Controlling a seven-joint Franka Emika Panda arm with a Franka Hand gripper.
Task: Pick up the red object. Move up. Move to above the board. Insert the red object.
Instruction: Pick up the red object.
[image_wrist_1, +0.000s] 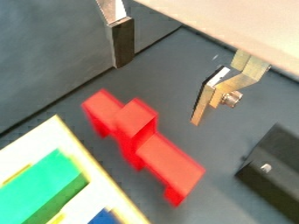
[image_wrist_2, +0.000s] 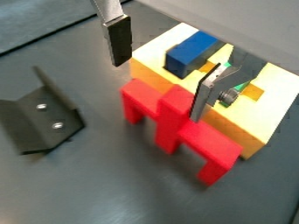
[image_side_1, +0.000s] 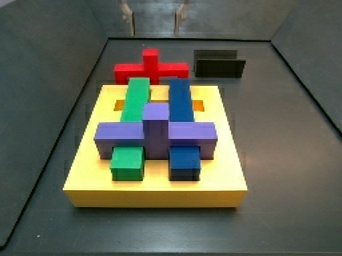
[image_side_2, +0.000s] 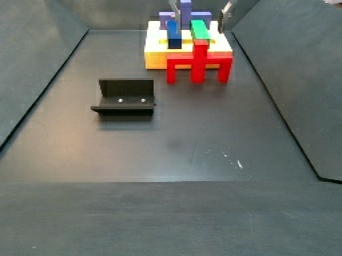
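The gripper hangs with jaws spread wide above the red piece, holding nothing. The piece lies on the floor close to the yellow board; the fixture sits well apart.

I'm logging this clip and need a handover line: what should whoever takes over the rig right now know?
End effector: open, empty, hovering above the red cross-shaped block, fingers either side of it in both wrist views.
Red cross-shaped block: flat on the dark floor, close to the side of the yellow board, not yet grasped.
Yellow board: already holds green, blue and purple pieces.
Fixture: on the floor, apart from the board.
Done: none of the steps.
Left: grasp, lift, move above board, insert.
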